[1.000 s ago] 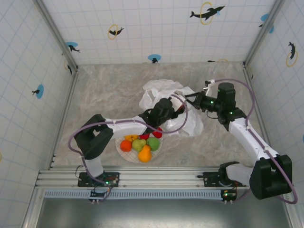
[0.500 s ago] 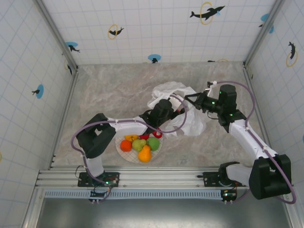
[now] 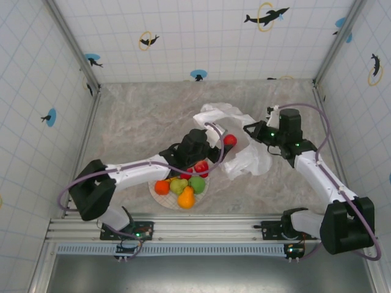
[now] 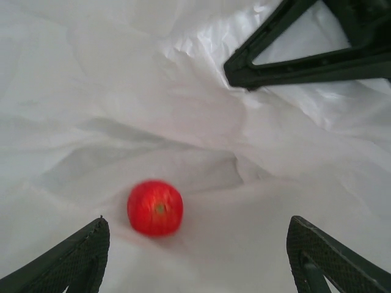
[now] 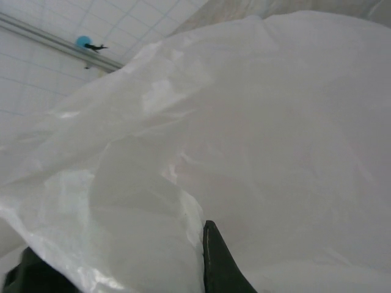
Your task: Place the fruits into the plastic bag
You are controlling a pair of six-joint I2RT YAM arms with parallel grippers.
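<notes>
A red apple (image 4: 155, 207) lies loose on the white plastic bag (image 4: 201, 122), just ahead of my left gripper (image 4: 198, 256), which is open and empty. From above, that apple (image 3: 230, 140) sits in the bag's mouth, right of the left gripper (image 3: 217, 145). My right gripper (image 3: 252, 130) is shut on the upper edge of the plastic bag (image 3: 247, 160) and holds it raised. One of its fingers (image 5: 217, 262) presses into the film. The other fruits sit on the plate (image 3: 157, 196): oranges (image 3: 162, 187), a pear (image 3: 178, 185), a green apple (image 3: 197, 184) and red fruits (image 3: 200, 166).
The plate lies near the table's front edge, under the left forearm. Tiled walls close the table in on three sides. Bare marbled table (image 3: 134, 116) stretches to the left and behind the bag.
My left gripper opened, let go of the red apple inside the bag, and drew back to the left. The bag's raised edge shifted slightly right with the right gripper.
</notes>
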